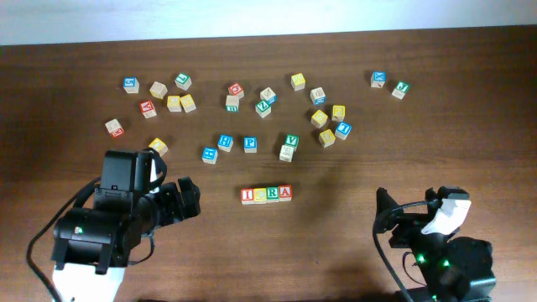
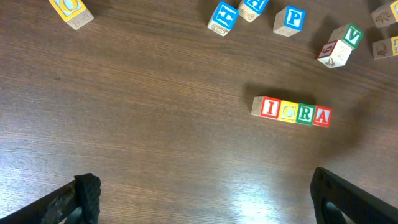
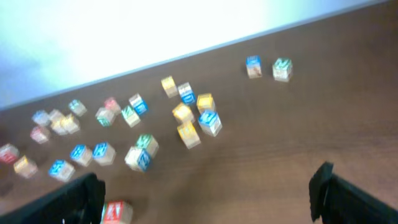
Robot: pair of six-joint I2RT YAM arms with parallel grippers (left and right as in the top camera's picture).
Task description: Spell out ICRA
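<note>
Four cubes stand side by side in a row reading ICRA (image 1: pixel 267 195): red I (image 2: pixel 268 107), yellow C (image 2: pixel 288 111), green R (image 2: pixel 305 114), red A (image 2: pixel 321 116). In the right wrist view only the red A cube (image 3: pixel 115 213) of the row shows, at the bottom left beside a finger. My left gripper (image 1: pixel 186 200) sits left of the row, open and empty, its fingertips (image 2: pixel 87 194) low in the left wrist view. My right gripper (image 1: pixel 388 211) is at the lower right, well away from the row, open and empty.
Several loose letter cubes lie scattered across the far half of the table, among them a blue P (image 1: pixel 250 143), a green V (image 1: pixel 291 140) and a far-right pair (image 1: pixel 389 83). The table's far edge (image 1: pixel 268 33) meets a white surface.
</note>
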